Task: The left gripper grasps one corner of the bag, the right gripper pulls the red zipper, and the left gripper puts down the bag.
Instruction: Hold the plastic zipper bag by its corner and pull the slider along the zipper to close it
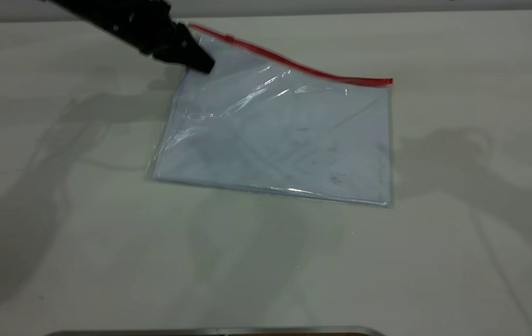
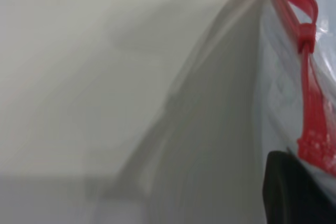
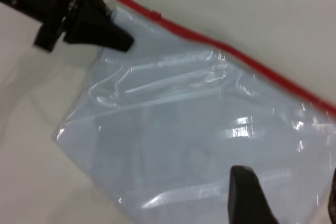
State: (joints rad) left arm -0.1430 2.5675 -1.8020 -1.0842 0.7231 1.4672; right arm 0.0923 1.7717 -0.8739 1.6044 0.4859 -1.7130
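The bag (image 1: 275, 135) is a clear pouch with a bluish sheet inside, lying on the table. The red zipper (image 1: 294, 65) runs along its far edge, with the slider tab (image 1: 230, 38) near the left end. My left gripper (image 1: 198, 60) comes in from the top left and is shut on the corner of the bag (image 1: 191, 29), holding that end raised. The left wrist view shows the zipper (image 2: 310, 103) and tab (image 2: 306, 32) beside one dark finger (image 2: 294, 192). My right gripper (image 3: 289, 198) is open above the bag (image 3: 199, 119), apart from the zipper (image 3: 236, 56); it is outside the exterior view.
The table (image 1: 457, 233) is pale and bare around the bag. A metal edge (image 1: 214, 331) shows at the front of the exterior view.
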